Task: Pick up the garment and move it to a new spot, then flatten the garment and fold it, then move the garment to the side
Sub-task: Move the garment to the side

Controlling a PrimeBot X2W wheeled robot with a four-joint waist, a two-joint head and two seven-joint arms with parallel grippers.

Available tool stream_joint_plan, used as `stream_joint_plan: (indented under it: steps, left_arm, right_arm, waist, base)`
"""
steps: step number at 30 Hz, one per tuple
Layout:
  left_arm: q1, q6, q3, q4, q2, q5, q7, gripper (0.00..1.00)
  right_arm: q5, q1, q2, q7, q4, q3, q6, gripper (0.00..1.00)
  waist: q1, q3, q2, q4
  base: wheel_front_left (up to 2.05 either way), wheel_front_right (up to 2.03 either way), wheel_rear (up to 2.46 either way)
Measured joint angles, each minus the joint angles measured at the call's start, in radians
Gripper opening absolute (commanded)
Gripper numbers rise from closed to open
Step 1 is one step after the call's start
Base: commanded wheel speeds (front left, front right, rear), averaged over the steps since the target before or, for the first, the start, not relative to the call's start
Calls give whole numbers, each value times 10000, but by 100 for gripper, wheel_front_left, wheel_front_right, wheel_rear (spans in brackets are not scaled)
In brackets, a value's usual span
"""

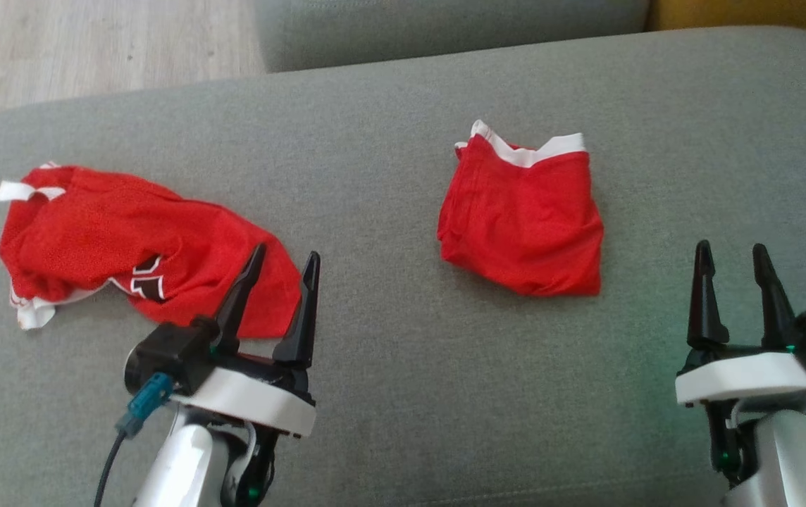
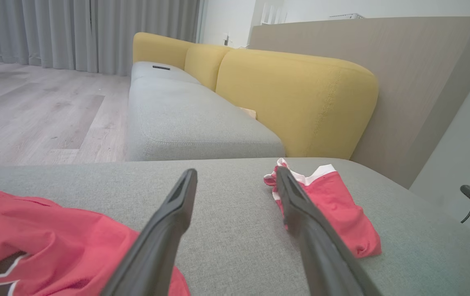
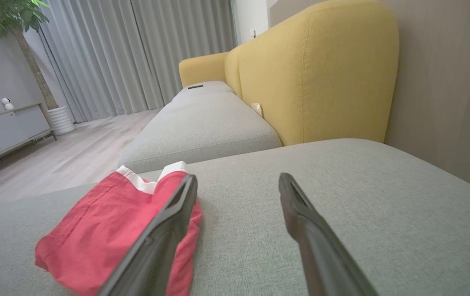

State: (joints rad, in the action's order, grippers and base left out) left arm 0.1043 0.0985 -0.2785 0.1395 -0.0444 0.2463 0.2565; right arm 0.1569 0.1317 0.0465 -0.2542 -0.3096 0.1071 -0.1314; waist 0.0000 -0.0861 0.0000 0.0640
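Observation:
A crumpled red garment (image 1: 114, 232) with white trim and a dark printed number lies on the left of the grey cushion (image 1: 403, 394). My left gripper (image 1: 287, 251) hovers open at its near right edge, fingers empty; in the left wrist view the garment (image 2: 33, 230) lies low and left of the gripper (image 2: 236, 171). A second red garment (image 1: 523, 218) with a white waistband lies folded in the middle right. My right gripper (image 1: 731, 246) stands open to its right, apart from it; the right wrist view shows this piece (image 3: 107, 230) left of the gripper (image 3: 238, 176).
Another grey seat (image 2: 185, 119) with a yellow backrest (image 2: 292, 94) adjoins the cushion's far side. Wooden floor (image 1: 93, 49) lies beyond the far left edge. A wood-grain panel (image 2: 403, 74) stands behind the sofa. Bare cushion spreads between the two garments.

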Motion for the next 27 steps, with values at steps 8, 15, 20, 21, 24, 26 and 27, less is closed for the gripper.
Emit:
stream_joint_plan:
  steps: [8, 15, 20, 21, 24, 26, 27]
  left_arm:
    - [81, 75, -48, -88, 0, -6, 0, 100]
    - [719, 138, -366, -75, 4, -75, 0, 100]
    - [890, 161, -539, -48, 4, -69, 0, 100]
    - [912, 163, -610, -48, 4, -63, 2, 100]
    - [921, 161, -652, -42, 8, -42, 0, 100]
    - [922, 161, -644, -31, 8, -42, 0, 100]
    - [922, 161, -644, -21, 8, -42, 0, 100]
  right_arm:
    - [-276, 366, 0, 240, -500, -36, 0, 100]
    - [121, 1961, 4, 1450, -1854, -209, 0, 100]
    - [663, 2764, 8, 2236, -3074, -230, 0, 100]
    - [736, 2902, 8, 2316, -3287, -205, 0, 100]
    - [811, 3341, 13, 2694, -4019, -96, 0, 100]
    - [819, 3630, 27, 2828, -4429, 25, 0, 100]
    - [813, 3798, 65, 2861, -4604, 50, 0, 100]
  waist:
    - [0, -607, 0, -174]
    - [0, -1275, 0, -591]
    - [1, -1563, 0, -1030]
    - [1, -1610, 0, -1122]
    - [1, -1732, 0, -1371]
    - [0, -1794, 0, -1499]
    - [0, -1811, 0, -1547]
  base:
    - [0, 0, 0]
    - [0, 0, 0]
    - [0, 0, 0]
    - [0, 0, 0]
    - [0, 0, 0]
    - [0, 0, 0]
    - [0, 0, 0]
